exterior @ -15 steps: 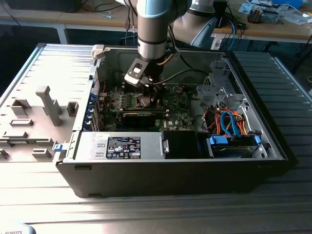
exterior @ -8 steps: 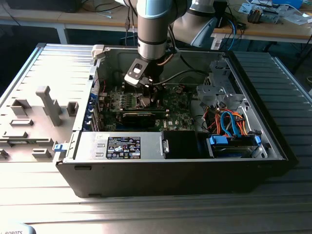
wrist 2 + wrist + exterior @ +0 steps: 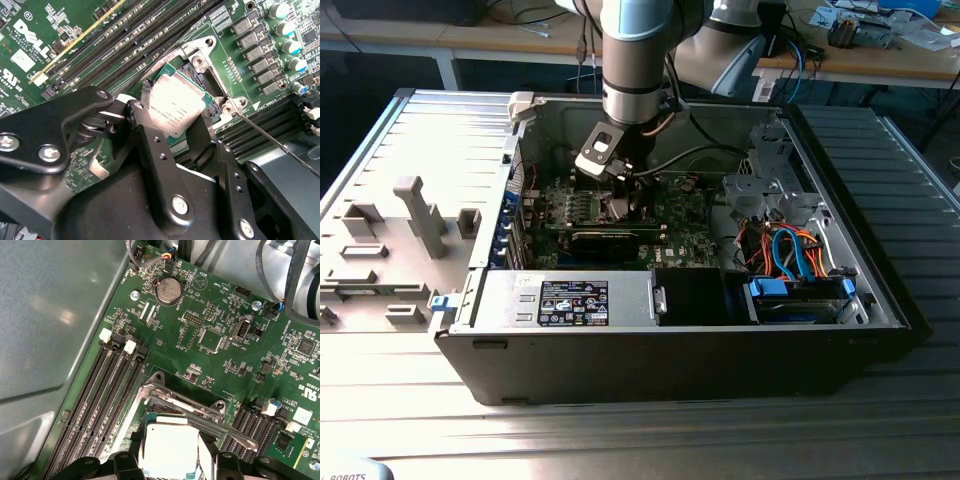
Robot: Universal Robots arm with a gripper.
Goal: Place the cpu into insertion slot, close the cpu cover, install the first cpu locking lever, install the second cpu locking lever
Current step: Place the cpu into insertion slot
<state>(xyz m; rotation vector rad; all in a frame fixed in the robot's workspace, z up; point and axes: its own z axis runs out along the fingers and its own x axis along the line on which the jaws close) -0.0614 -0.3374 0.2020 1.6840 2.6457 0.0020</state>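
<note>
The cpu (image 3: 176, 106) (image 3: 169, 446), a flat silver-grey square, sits between my gripper's (image 3: 172, 120) black fingers (image 3: 141, 116). The gripper is part open around it. It lies over the insertion slot (image 3: 201, 75), a dark socket with a silver rim (image 3: 199, 50) on the green board. In the first wrist view a silver frame that looks like the cpu cover (image 3: 180, 401) stands lifted at the socket's edge, beyond the chip. A thin metal locking lever (image 3: 280, 150) (image 3: 227, 432) juts out beside the socket. In the exterior view my gripper (image 3: 620, 198) reaches down into the open computer case.
Long black memory slots (image 3: 107, 395) run beside the socket. A round coin battery (image 3: 167, 290) and small chips lie further off on the board. The case holds a power supply (image 3: 575, 300), a grey drive cage (image 3: 770, 175) and coloured cables (image 3: 790, 250). Grey fixtures (image 3: 420, 215) stand outside the case.
</note>
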